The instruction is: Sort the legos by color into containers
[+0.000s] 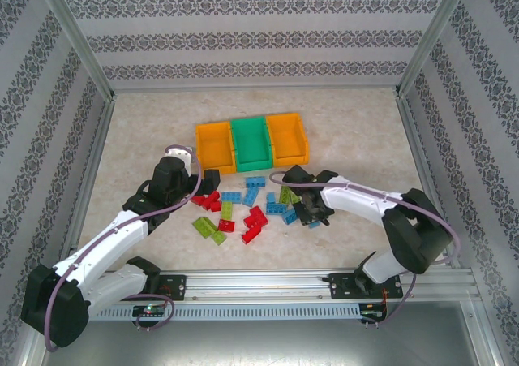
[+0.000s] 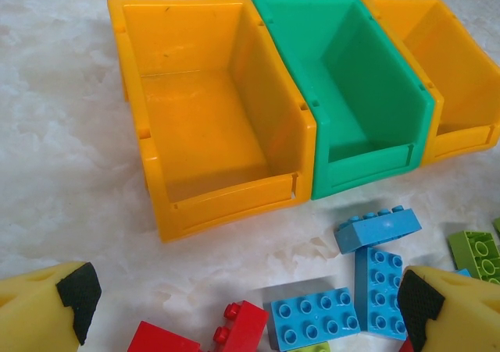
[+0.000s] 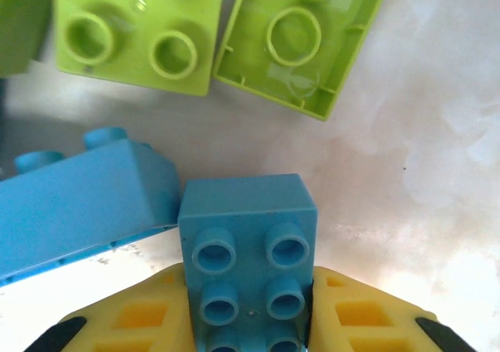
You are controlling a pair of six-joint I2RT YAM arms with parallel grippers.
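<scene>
Red, light blue and lime green legos (image 1: 247, 212) lie scattered in front of three containers: an orange bin (image 1: 215, 147), a green bin (image 1: 250, 141) and a second orange bin (image 1: 288, 136). My right gripper (image 3: 248, 321) is shut on a light blue lego (image 3: 248, 235), its yellow pads pressed against both sides. A second blue lego (image 3: 78, 204) and two lime green legos (image 3: 133, 32) lie just beyond it. My left gripper (image 2: 248, 305) hangs open above a red lego (image 2: 250, 328) and a blue lego (image 2: 312, 321), just in front of the left orange bin (image 2: 226, 200).
All three bins look empty in the left wrist view, including the green bin (image 2: 367, 165). Metal frame rails (image 1: 105, 139) and patterned walls close in the marble table on three sides. Bare table lies left of the left orange bin.
</scene>
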